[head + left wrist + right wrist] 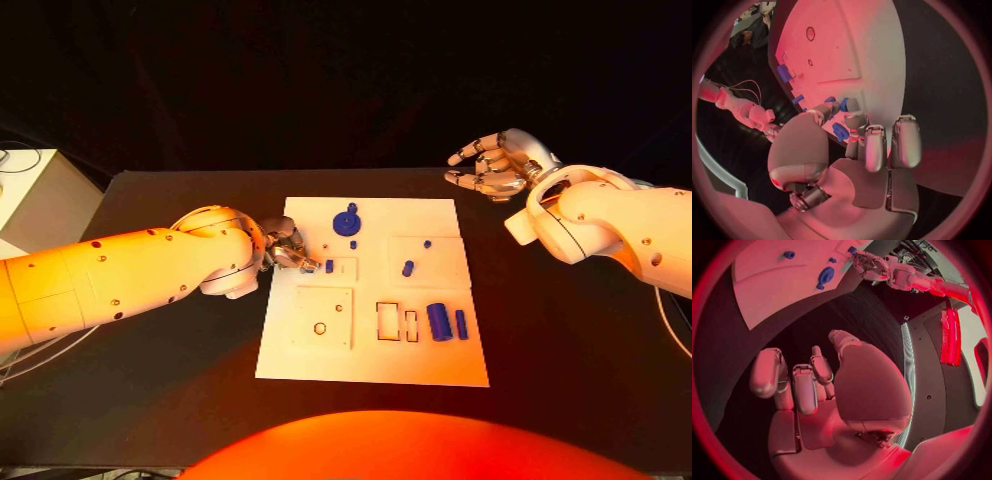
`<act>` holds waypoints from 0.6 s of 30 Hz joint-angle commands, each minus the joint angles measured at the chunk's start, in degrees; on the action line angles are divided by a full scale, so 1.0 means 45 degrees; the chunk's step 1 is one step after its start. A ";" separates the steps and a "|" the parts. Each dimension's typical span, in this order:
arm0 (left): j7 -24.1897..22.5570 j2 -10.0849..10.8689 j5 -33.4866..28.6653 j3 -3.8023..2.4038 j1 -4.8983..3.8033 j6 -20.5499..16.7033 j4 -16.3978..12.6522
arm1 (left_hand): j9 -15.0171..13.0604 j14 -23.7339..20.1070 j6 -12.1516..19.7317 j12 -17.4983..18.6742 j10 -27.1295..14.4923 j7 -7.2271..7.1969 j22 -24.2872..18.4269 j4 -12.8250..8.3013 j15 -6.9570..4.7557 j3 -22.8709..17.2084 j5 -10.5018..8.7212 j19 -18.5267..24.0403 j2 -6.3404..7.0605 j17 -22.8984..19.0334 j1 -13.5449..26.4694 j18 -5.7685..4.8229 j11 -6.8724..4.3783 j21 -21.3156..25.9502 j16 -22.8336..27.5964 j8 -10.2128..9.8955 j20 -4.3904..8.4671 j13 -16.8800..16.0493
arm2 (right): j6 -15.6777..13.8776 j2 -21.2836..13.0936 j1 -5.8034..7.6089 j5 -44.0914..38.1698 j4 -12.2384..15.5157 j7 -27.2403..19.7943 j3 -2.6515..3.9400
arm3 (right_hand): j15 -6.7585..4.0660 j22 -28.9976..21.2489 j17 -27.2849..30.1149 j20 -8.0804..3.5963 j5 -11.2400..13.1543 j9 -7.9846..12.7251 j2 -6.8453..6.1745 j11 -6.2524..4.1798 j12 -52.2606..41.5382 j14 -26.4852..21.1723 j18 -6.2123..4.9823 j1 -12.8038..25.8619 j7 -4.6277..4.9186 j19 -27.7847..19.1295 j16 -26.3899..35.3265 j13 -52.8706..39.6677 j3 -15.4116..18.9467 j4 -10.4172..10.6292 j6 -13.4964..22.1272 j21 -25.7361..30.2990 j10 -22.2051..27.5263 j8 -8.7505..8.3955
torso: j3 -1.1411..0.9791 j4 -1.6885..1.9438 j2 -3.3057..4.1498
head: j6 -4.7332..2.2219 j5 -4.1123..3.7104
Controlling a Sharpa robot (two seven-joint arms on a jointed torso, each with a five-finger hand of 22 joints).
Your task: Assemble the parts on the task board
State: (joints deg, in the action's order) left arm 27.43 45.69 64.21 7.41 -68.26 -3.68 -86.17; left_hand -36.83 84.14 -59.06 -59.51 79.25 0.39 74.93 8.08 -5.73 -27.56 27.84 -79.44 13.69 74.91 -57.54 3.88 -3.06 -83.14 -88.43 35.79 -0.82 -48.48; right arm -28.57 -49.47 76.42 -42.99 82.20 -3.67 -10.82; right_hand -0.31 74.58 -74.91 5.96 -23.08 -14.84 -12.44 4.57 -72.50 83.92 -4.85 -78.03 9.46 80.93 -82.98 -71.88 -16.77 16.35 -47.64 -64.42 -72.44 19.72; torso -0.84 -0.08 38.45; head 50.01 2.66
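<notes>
A black table (144,400) filled the foreground, its far edge running straight across in front of a dark, unlit backdrop (289,70). Warm orange-red light fell over the scene. Beyond the table's left edge stood a pale cabinet-like unit (36,195) with thin cables (18,157) on top.

Flat white rectangular task board (378,345): smooth, matt, plastic-looking plate with crisp cut-outs.

Small blue parts: a disc-shaped piece (346,222), short pegs (408,268) and two cylinders lying on their sides, all smooth moulded plastic by the look, faint sheen.

Black table (577,380): matt top, even and dull, no reflections.

Silver many-fingered left hand (286,250): metallic satin finish; smooth rounded finger pads (906,142), softly glossy.

Silver many-fingered right hand (493,165): same brushed-metal look, dark seams.

White rounded arm shells (130,275): smooth hard plastic, slightly glossy, dotted with small dark screw holes.
</notes>
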 commanded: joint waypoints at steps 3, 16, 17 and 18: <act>0.0127 0.0052 0.0073 -0.0034 0.0033 0.0195 -0.0067 | 0.0053 0.1145 -0.0032 0.0070 -0.0069 0.0092 0.0096 0.0213 -0.0049 0.0227 -0.0127 -0.0052 0.0146 0.2770 0.0037 -0.0087 -0.0005 0.0051 -0.0070 -0.0081 0.0052 -0.0038 | 0.0170 -0.0013 -0.0018 -0.0058 0.0007 -0.0184 0.0003 | 0.0053 -0.0005 -0.0906 -0.0062 -0.0047 0.0015 -0.0044 -0.0034 -0.0036 0.0630 -0.0066 0.0118 -0.0029 0.0036 0.0032 0.0009 -0.0039 -0.0021 0.0092 0.0045 -0.0049 0.0064 | 0.0012 0.0001 0.0002 | -0.0002 -0.0020; 0.0158 0.0232 0.0071 -0.0257 0.0035 0.0195 -0.0230 | 0.0117 0.1148 -0.0036 0.0096 -0.0081 0.0104 0.0089 0.0710 -0.0042 0.0572 -0.0222 -0.0047 0.0188 0.2782 0.0032 -0.0084 0.0005 0.0062 -0.0076 -0.0075 0.0043 -0.0031 | 0.0173 -0.0027 -0.0053 -0.0053 0.0006 -0.0199 0.0003 | 0.0054 -0.0006 -0.0908 -0.0061 -0.0057 0.0018 -0.0053 -0.0033 -0.0041 0.0631 -0.0065 0.0177 -0.0029 0.0039 0.0033 0.0012 -0.0026 -0.0001 0.0098 0.0050 -0.0051 0.0067 | 0.0016 -0.0002 -0.0002 | -0.0002 -0.0043; 0.0155 0.0238 0.0039 -0.0271 0.0036 0.0187 -0.0239 | 0.0121 0.1147 -0.0034 0.0110 -0.0087 0.0105 0.0091 0.0743 -0.0041 0.0597 -0.0228 -0.0048 0.0195 0.2776 0.0029 -0.0084 0.0007 0.0062 -0.0073 -0.0075 0.0042 -0.0015 | 0.0173 -0.0027 -0.0057 -0.0053 0.0005 -0.0200 0.0003 | 0.0054 -0.0006 -0.0908 -0.0061 -0.0057 0.0018 -0.0053 -0.0033 -0.0041 0.0631 -0.0065 0.0177 -0.0029 0.0039 0.0033 0.0012 -0.0026 -0.0001 0.0098 0.0050 -0.0051 0.0067 | 0.0016 -0.0001 -0.0004 | -0.0002 -0.0045; 0.0149 0.0247 -0.0017 -0.0293 0.0036 0.0174 -0.0254 | 0.0134 0.1144 -0.0029 0.0115 -0.0092 0.0110 0.0094 0.0857 -0.0039 0.0689 -0.0256 -0.0050 0.0216 0.2766 0.0021 -0.0085 0.0010 0.0062 -0.0068 -0.0073 0.0038 -0.0016 | 0.0172 -0.0027 -0.0063 -0.0052 0.0005 -0.0202 0.0003 | 0.0054 -0.0006 -0.0908 -0.0061 -0.0057 0.0018 -0.0053 -0.0033 -0.0041 0.0631 -0.0065 0.0177 -0.0029 0.0039 0.0033 0.0012 -0.0026 -0.0001 0.0098 0.0050 -0.0051 0.0067 | 0.0017 0.0001 -0.0007 | -0.0002 -0.0044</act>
State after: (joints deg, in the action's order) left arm 28.04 46.83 64.51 6.16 -68.11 -3.44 -87.06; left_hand -36.25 84.14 -59.27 -59.21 79.25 0.60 74.93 11.74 -5.72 -24.24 26.78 -79.44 14.18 74.91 -57.59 3.88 -3.06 -83.15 -88.43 35.73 -0.83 -48.63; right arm -28.56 -49.58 76.21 -42.98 82.20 -3.79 -10.82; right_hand -0.31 74.58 -74.91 5.96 -23.08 -14.85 -12.67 4.57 -72.50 83.92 -4.85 -77.80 9.46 80.93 -82.99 -71.88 -16.77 16.35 -47.64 -64.43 -72.44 19.72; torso -0.77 -0.07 38.45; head 50.01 2.47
